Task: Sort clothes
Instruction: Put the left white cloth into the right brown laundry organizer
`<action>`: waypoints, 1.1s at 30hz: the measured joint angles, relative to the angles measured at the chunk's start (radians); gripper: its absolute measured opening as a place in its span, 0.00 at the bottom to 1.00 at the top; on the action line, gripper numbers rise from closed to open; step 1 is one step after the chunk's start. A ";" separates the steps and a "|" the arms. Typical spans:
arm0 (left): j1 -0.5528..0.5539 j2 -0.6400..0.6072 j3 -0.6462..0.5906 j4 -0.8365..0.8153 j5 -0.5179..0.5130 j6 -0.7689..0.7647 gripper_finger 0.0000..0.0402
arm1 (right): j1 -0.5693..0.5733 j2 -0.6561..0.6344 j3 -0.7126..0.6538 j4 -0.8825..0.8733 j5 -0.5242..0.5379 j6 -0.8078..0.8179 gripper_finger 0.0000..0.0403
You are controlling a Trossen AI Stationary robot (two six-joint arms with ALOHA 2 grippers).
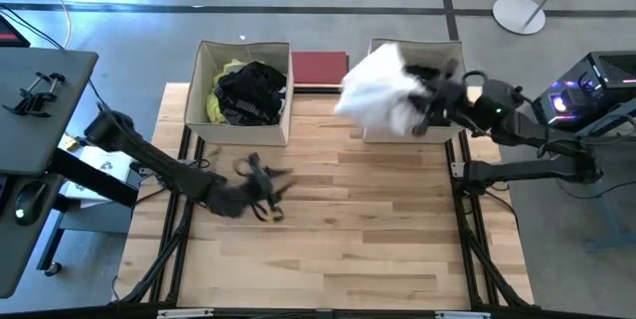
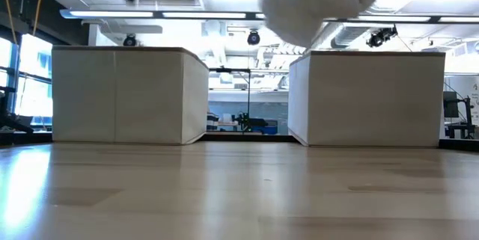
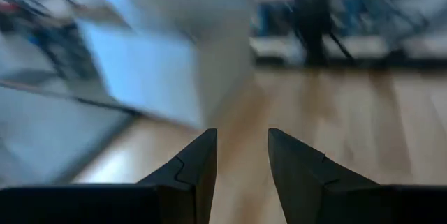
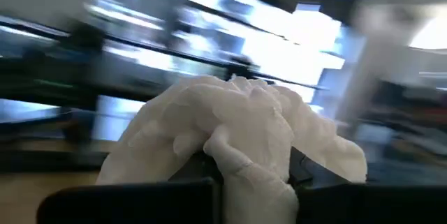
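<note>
White crumpled cloth garment (image 1: 380, 88) hangs bunched from the right gripper (image 1: 422, 100), clamped on it, held above the near-left corner of the right beige fabric box (image 1: 449, 54). The opening lies just behind; right arm nearer. Left gripper (image 3: 241, 155), fingers parted, empty, over bare tabletop.

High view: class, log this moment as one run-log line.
right pincer: shut on white garment, over right box | left pincer: open, empty, above table
</note>
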State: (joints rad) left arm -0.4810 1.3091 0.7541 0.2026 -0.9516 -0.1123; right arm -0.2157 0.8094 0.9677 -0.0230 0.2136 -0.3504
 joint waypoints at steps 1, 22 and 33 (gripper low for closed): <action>-0.001 -0.037 0.024 -0.002 -0.045 0.039 0.29 | 0.020 0.012 0.000 0.000 -0.080 0.046 0.09; 0.747 -0.346 0.260 -0.867 0.248 0.002 0.41 | 0.406 0.952 0.000 0.084 -0.073 0.287 0.10; 1.088 -0.277 0.167 -0.839 0.507 -0.077 0.43 | 0.398 1.042 0.002 0.163 -0.074 0.390 0.44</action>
State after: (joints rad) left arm 0.6075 1.0318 0.9209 -0.6369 -0.4448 -0.1897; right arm 0.1822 1.8519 0.9693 0.1398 0.1393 0.0392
